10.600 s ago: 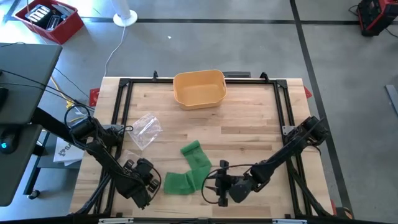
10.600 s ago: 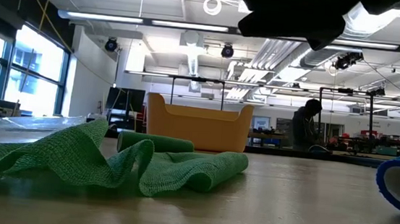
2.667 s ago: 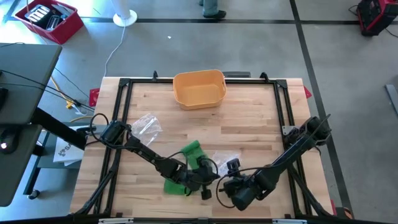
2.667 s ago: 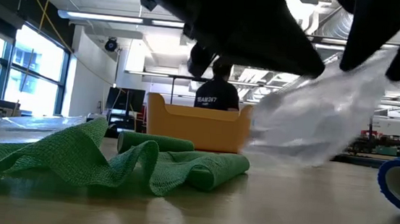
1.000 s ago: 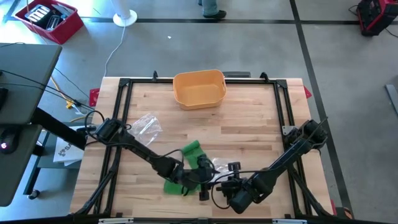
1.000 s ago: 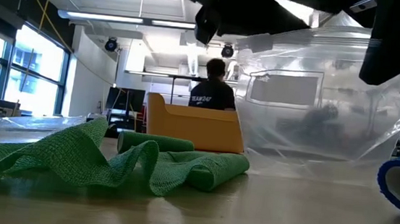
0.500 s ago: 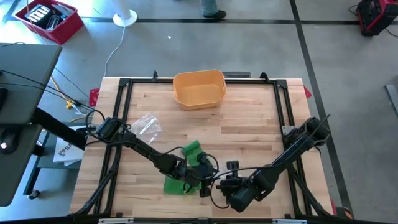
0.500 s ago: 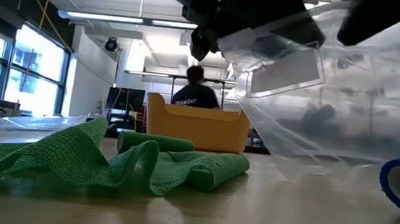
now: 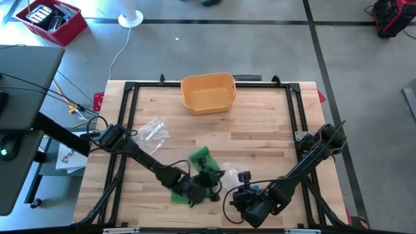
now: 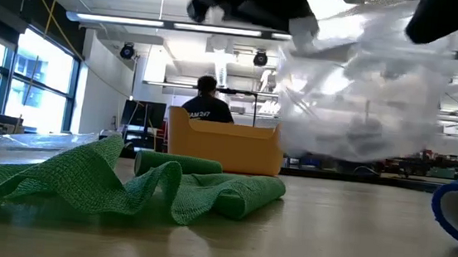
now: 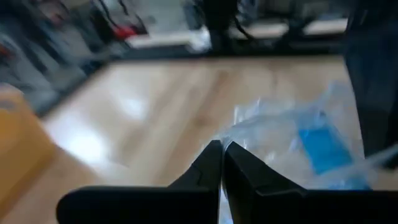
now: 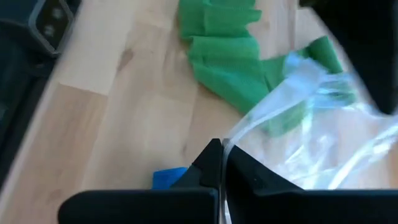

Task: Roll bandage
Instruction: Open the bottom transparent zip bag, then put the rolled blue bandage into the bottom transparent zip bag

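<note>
Both pairs of fingers are pinched on the same clear plastic bag [image 12: 323, 134]. The left gripper [image 11: 222, 163] has its fingers pressed together on a fold of the film. The right gripper [image 12: 221, 163] clamps another edge of the film, so the bag hangs between the two arms above the near part of the table [image 9: 260, 130].

The film is thin and slack, so the likely trouble is a pinch that holds only one layer. In that case the bag mouth would stay shut when the arms part, or the film could slide out of one grip and drop. Pulling the two edges apart too hard could also tear the bag or jerk it free.

The bag also hangs close over the green bandage [image 10: 124, 186], and a low sweep could drag that cloth and undo its roll. A blue roll [image 12: 169, 177] lies on the table just beside the right gripper and could be knocked away.

The green bandage lies loose on the near-left part of the table, under and beside the left gripper. Only its far end is wound into a short cylinder [image 9: 199, 155]. Its long axis runs from that rolled end back toward the near edge, bending partway, with the unrolled tail crumpled flat. A yellow basket [image 9: 208, 93] stands well apart at the far edge.
</note>
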